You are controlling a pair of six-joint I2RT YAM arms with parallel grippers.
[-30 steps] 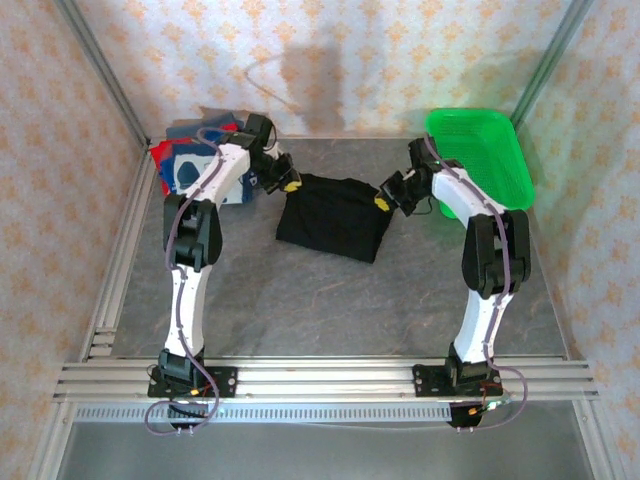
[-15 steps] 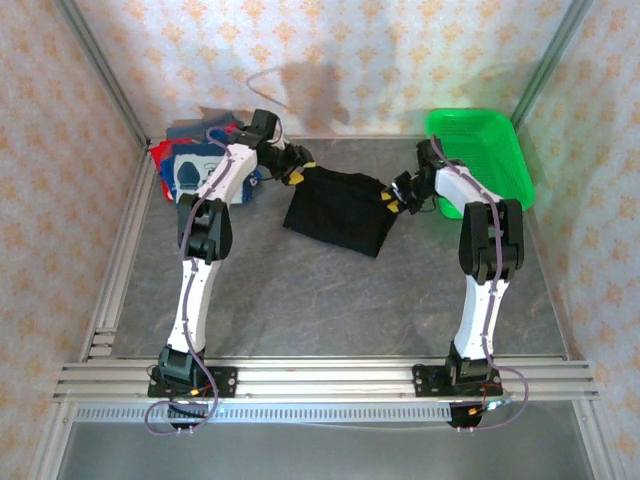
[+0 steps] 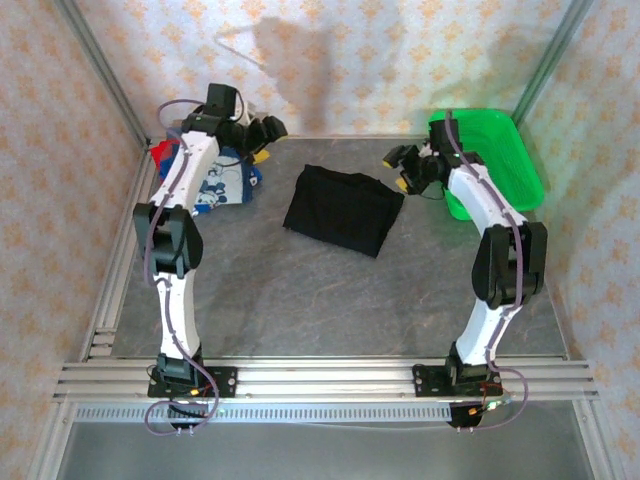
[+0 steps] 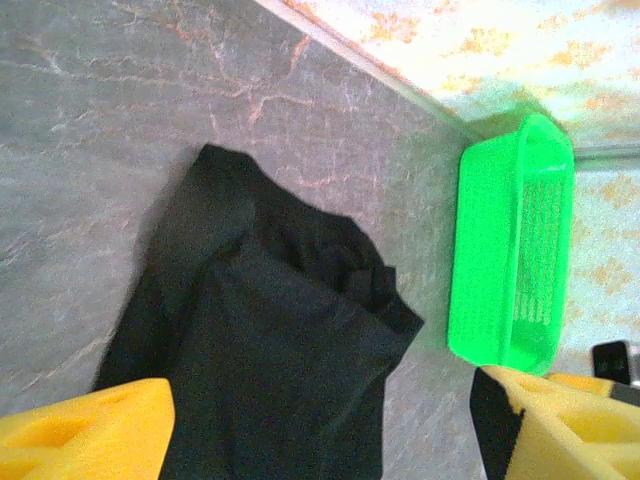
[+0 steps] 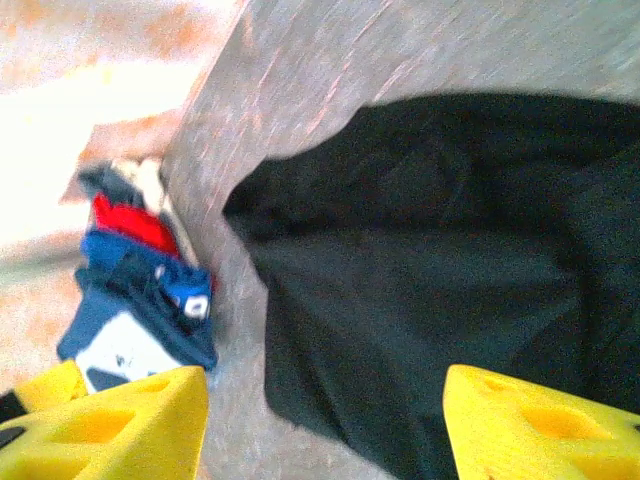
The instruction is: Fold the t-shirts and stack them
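Observation:
A black t-shirt (image 3: pixel 340 208) lies folded in a rough rectangle on the grey table, towards the back middle. It also shows as the black t-shirt (image 4: pixel 270 360) below the left wrist camera and the black t-shirt (image 5: pixel 430 280) below the right one. My left gripper (image 3: pixel 266 140) hovers open to the shirt's far left, with nothing between its yellow fingers (image 4: pixel 85 440). My right gripper (image 3: pixel 397 169) hovers open just off the shirt's right corner, its yellow fingers (image 5: pixel 540 420) empty too. Other t-shirts (image 3: pixel 215 180), navy, red and white-printed, sit in a pile at the back left.
A bright green mesh basket (image 3: pixel 495 160) stands at the back right, next to the right arm. The pile of tees (image 5: pixel 140 290) rests against the back left wall. Bare grey table (image 3: pixel 300 300) stretches in front of the black shirt. Metal rails run along the near edge.
Both grippers have opened and let go of the black shirt, then lifted and drawn apart, left towards the back left, right towards the basket. The shirt now lies flat and free.

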